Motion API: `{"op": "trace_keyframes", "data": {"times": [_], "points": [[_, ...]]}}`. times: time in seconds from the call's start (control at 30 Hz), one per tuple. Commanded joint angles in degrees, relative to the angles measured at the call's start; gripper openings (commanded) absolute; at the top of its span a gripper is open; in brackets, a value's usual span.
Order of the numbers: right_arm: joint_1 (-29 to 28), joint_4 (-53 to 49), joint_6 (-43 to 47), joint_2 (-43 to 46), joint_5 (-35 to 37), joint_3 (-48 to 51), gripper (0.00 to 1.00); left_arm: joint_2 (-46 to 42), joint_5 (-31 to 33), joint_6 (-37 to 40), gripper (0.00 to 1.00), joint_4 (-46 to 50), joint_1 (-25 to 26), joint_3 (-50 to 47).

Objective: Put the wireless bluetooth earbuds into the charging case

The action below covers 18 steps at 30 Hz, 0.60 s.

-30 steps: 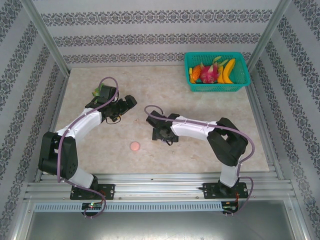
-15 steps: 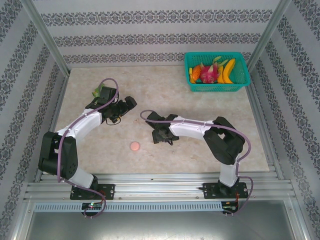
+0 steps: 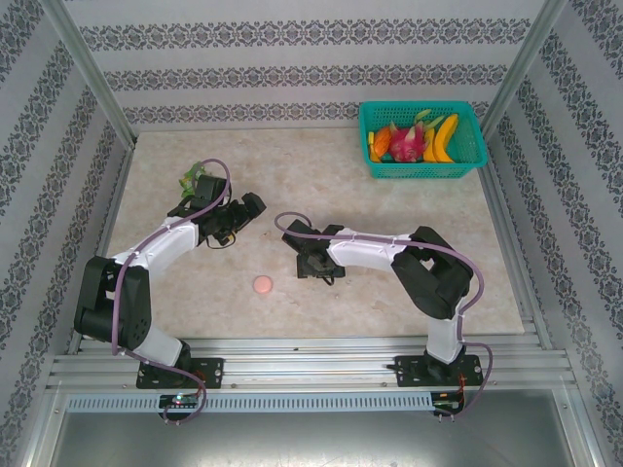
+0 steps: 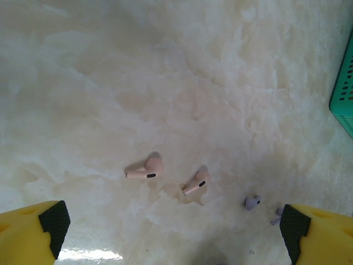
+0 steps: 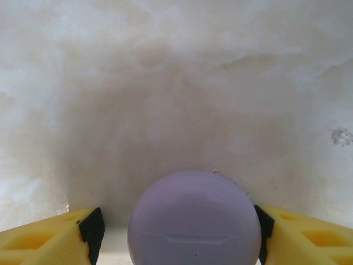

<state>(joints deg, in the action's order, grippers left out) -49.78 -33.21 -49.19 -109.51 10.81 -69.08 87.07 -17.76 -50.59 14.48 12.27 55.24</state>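
Observation:
A lilac round charging case (image 5: 194, 223) lies closed on the table between my right gripper's (image 5: 175, 229) fingers. The right pad (image 5: 259, 223) touches its side. A gap is left at the left pad (image 5: 92, 232), so the gripper is open around the case. My left gripper (image 4: 174, 232) hangs wide open above the earbuds. Two pink-beige buds (image 4: 146, 168) (image 4: 196, 183) lie between its fingers. A lilac bud (image 4: 252, 202) and a second lilac bud (image 4: 277, 215) lie by its right finger. In the top view a pink round case (image 3: 263, 284) sits near the front, between the left gripper (image 3: 249, 206) and the right gripper (image 3: 311, 265).
A teal basket (image 3: 471, 126) of toy fruit stands at the back right; its corner (image 4: 345, 94) shows in the left wrist view. A small green thing (image 3: 192, 178) lies behind the left arm. Patterned walls and metal posts bound the table.
The right gripper's fingers have narrowed toward the lilac case, and its arm has come down slightly. The left wrist has drifted a little toward the near side.

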Motion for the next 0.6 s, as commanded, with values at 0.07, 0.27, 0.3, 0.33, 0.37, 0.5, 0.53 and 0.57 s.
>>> {"op": "trace_keyframes", "data": {"times": [0.07,0.27,0.3,0.33,0.37,0.5,0.53,0.57], "points": [[0.2,-0.18,-3.44,-1.05,3.25,2.98,0.72,-1.83,-0.27,-0.75,1.0,-1.89,-0.41,-0.35],[1.33,0.77,-1.44,-0.96,3.23,3.38,0.69,-2.16,-0.3,-0.5,1.0,-1.65,-0.41,-0.4],[1.48,1.02,-1.25,-0.89,3.06,3.57,0.68,-2.23,-0.28,-0.49,1.0,-1.64,-0.41,-0.46],[1.61,1.15,-1.13,-0.79,2.84,3.66,0.68,-2.32,-0.27,-0.41,1.0,-1.58,-0.33,-0.43],[1.61,1.3,-1.11,-0.68,2.63,3.74,0.67,-2.3,-0.21,-0.47,1.0,-1.52,-0.4,-0.43],[1.37,2.01,-1.65,-0.27,1.77,4.36,0.64,-2.42,-0.11,-0.7,1.0,-1.56,-0.33,-0.65],[1.27,2.05,-1.86,-0.26,1.72,4.47,0.63,-2.41,-0.05,-0.74,1.0,-1.33,-0.3,-0.57],[1.1,2.1,-2.21,-0.27,1.76,4.55,0.62,-2.29,0.03,-0.82,1.0,-1.23,-0.27,-0.57]]}}
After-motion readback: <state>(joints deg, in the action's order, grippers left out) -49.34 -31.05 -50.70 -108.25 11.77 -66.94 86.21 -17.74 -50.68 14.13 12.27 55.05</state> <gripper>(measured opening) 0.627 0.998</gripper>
